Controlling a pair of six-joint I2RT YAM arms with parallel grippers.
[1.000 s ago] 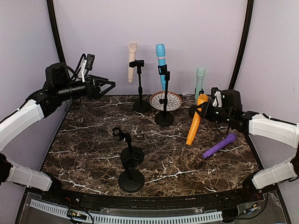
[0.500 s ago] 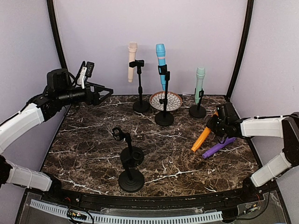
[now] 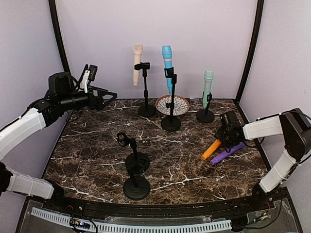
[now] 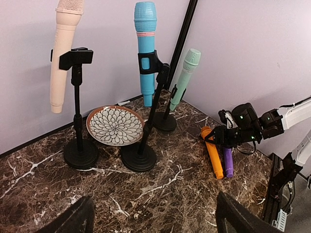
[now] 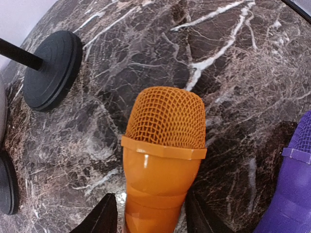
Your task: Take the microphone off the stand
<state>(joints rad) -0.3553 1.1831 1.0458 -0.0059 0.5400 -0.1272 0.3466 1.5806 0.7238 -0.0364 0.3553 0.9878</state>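
An orange microphone (image 3: pixel 212 149) lies on the marble table beside a purple one (image 3: pixel 227 153) at the right. My right gripper (image 3: pixel 221 138) is low over the table, its fingers on both sides of the orange microphone's head end (image 5: pixel 163 145), opening to let it go. Cream (image 3: pixel 137 63), blue (image 3: pixel 167 65) and green (image 3: pixel 208 85) microphones stand clipped in their stands at the back. My left gripper (image 3: pixel 109 94) is open and empty, raised at the far left and facing the stands; its fingers (image 4: pixel 68 221) frame the bottom of the left wrist view.
Two empty black stands (image 3: pixel 133 162) (image 3: pixel 136 187) sit at the front centre. A patterned plate (image 3: pixel 172 104) lies behind the blue microphone's stand. The green microphone's stand base (image 5: pixel 53 68) is close to the orange microphone's head. Dark frame posts flank the table.
My right gripper has carried the orange microphone down and to the right and laid it flat beside the purple one. My left arm has barely moved.
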